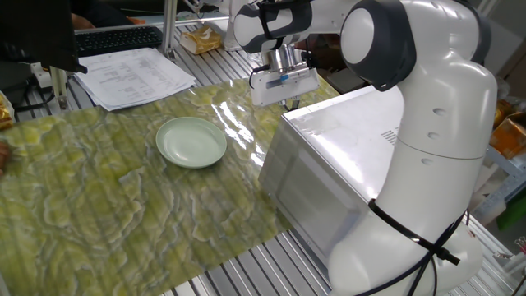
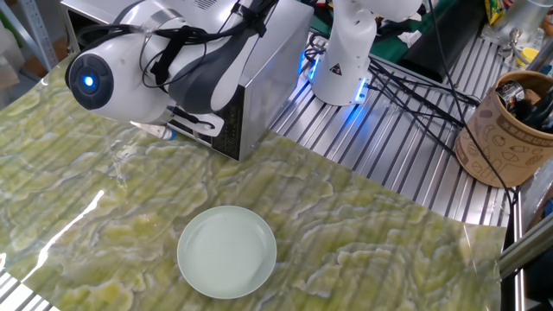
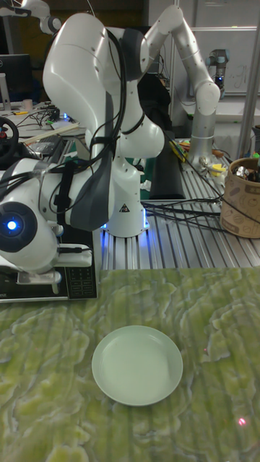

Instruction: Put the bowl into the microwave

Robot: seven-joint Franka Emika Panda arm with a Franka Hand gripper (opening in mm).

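Note:
The pale green bowl (image 1: 191, 141) (image 2: 226, 251) (image 3: 137, 364) lies upright on the green mat, with nothing in it and nothing touching it. The silver microwave (image 1: 349, 168) (image 2: 263, 73) (image 3: 72, 283) stands at the mat's edge, and its door looks shut. My gripper (image 1: 288, 101) (image 2: 188, 128) hangs at the microwave's far front corner, well away from the bowl. Its fingertips are partly hidden by the microwave's edge, so I cannot make out the gap between them. In the tall fixed view the wrist (image 3: 25, 234) with its blue light shows, beside the control panel.
Papers (image 1: 131, 76) and a keyboard (image 1: 119, 37) lie beyond the mat. A brown cup of tools (image 2: 505, 130) and cables (image 2: 406, 86) sit on the slatted table. The arm's white base (image 1: 427, 181) rises behind the microwave.

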